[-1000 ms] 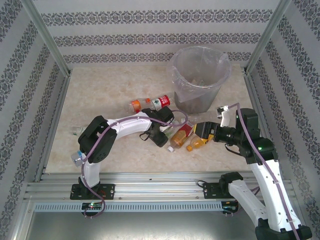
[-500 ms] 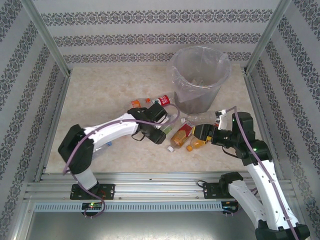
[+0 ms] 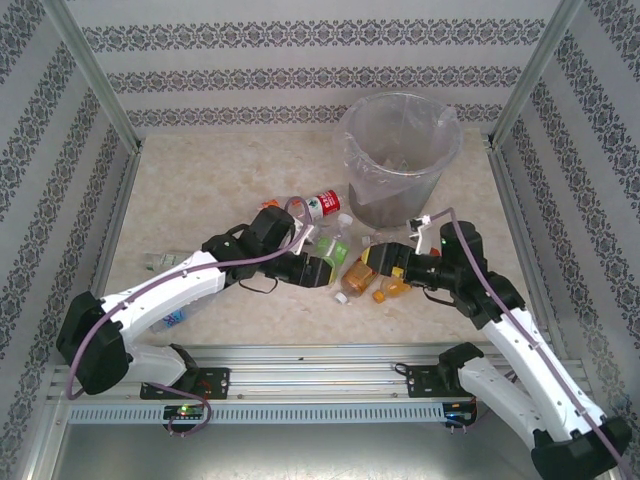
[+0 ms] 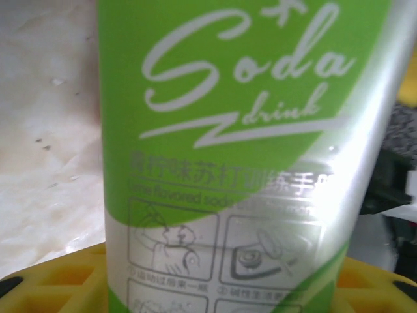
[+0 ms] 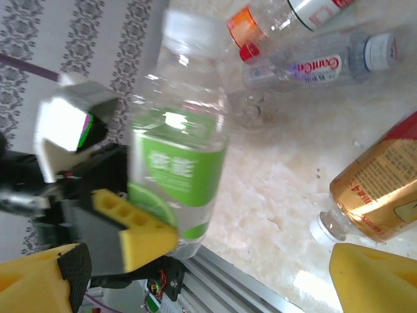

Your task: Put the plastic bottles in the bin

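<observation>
My left gripper (image 3: 320, 264) is shut on a clear plastic bottle (image 3: 336, 236) with a green soda label (image 4: 221, 130) and a white cap, holding it upright beside the heap. Its yellow pads (image 4: 52, 282) press the bottle's lower end. My right gripper (image 3: 377, 260) stands open just right of it, its yellow fingertips (image 5: 373, 277) wide apart with nothing between them. Two amber bottles (image 3: 363, 270) lie under and beside it, one with a white cap (image 5: 376, 190). The bin (image 3: 400, 155), grey with a clear bag, stands behind at the back right.
A red-labelled bottle (image 3: 322, 203) and an orange-capped one (image 5: 260, 25) lie behind the left arm, with a clear bottle (image 5: 316, 65) next to them. Two more bottles (image 3: 160, 261) lie at the left near the arm's elbow. Patterned walls and metal posts close in the table.
The left arm rose and its gripper closed on the green-labelled bottle. The right gripper moved left towards the heap and opened wider.
</observation>
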Controlling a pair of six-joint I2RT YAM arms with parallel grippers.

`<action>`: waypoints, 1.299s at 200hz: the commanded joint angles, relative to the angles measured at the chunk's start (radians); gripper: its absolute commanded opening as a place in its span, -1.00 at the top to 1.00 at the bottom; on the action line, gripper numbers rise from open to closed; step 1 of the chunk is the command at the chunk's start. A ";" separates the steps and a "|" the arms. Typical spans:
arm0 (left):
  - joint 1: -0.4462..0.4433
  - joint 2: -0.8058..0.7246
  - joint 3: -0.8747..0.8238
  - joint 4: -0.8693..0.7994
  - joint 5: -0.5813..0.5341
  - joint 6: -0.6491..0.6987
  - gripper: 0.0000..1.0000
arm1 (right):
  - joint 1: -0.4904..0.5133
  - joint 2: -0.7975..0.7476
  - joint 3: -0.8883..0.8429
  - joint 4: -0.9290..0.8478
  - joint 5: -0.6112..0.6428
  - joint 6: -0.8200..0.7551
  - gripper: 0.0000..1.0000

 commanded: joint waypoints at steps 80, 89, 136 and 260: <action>-0.030 -0.030 -0.007 0.059 -0.063 -0.064 -0.06 | 0.254 0.296 0.221 0.085 0.328 0.148 -0.87; -0.033 -0.029 -0.004 0.057 -0.068 -0.059 -0.06 | 0.259 0.314 0.228 0.090 0.338 0.155 -0.85; -0.050 -0.027 -0.009 0.060 -0.086 -0.041 -0.06 | 0.270 0.396 0.230 0.168 0.312 0.181 -0.73; -0.058 -0.072 -0.016 0.179 -0.095 -0.022 -0.97 | 0.231 0.302 0.243 0.086 0.335 0.111 -0.04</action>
